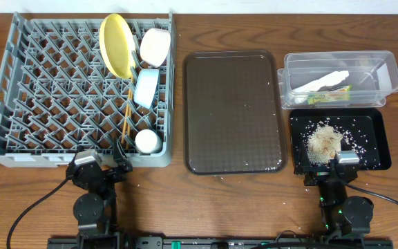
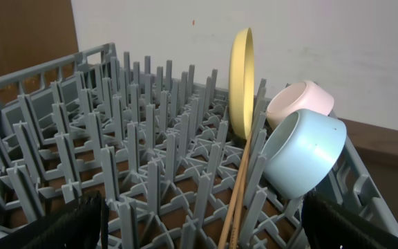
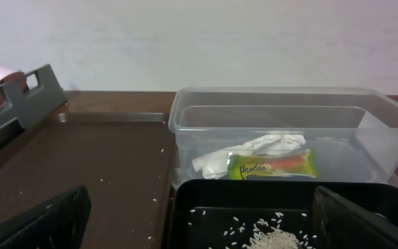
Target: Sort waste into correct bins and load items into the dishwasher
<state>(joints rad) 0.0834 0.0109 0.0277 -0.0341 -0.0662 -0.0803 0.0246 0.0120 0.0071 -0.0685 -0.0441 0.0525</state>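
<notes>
Along 3 o'clock side of rack (image 1: pixel 47 83): yellow plate (image 1: pixel 116 45) on edge, pink bowl (image 1: pixel 155 46), blue bowl (image 1: pixel 146 88), chopsticks (image 1: pixel 126 114), cup (image 1: pixel 147 141). Waste: wrapper (image 1: pixel 329 97), tissue (image 1: pixel 323 81) in clear tub (image 1: pixel 385 69); crumbs (image 1: pixel 323 142) in black tray (image 1: pixel 378 138). Jaws wide, empty on left gripper (image 1: pixel 102 163), right gripper (image 1: pixel 345 162). Right one hovers well above tray's 6 o'clock rim. Mid-table brown tray (image 1: pixel 233 131) carries stray grains (image 1: pixel 246 106).

Wrist views crop the chopsticks (image 2: pixel 244 183) and black tray (image 3: pixel 206 207) at the bottom edge
</notes>
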